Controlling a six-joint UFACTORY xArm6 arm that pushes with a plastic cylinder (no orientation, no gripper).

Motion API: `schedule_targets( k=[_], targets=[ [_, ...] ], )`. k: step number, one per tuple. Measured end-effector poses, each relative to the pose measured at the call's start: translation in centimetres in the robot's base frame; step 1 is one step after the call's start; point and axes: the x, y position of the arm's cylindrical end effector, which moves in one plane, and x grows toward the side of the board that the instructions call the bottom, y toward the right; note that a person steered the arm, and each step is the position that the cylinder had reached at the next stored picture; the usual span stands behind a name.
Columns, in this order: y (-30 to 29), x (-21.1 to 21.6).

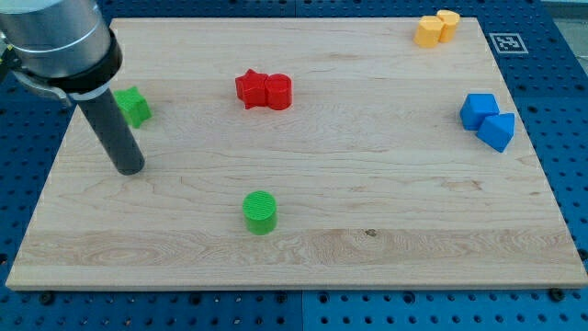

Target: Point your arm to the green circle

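Note:
The green circle (260, 211) is a short green cylinder lying on the wooden board (367, 184), below the board's middle and a little to the view's left. My tip (130, 168) rests on the board at the view's left, well to the left of the green circle and slightly above it, not touching it. A second green block (133, 106), star-like in shape, sits just above and right of my rod, partly hidden behind it.
A red star (250, 88) and a red cylinder (278, 92) touch each other at the top middle. Two yellow blocks (435, 28) sit at the top right corner. Two blue blocks (488, 120) sit at the right edge.

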Motion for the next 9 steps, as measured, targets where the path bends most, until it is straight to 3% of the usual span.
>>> schedule_targets(
  k=[2, 7, 9],
  targets=[
    [1.0, 0.0],
    [12.2, 0.2],
    [15.5, 2.2]
  ],
)
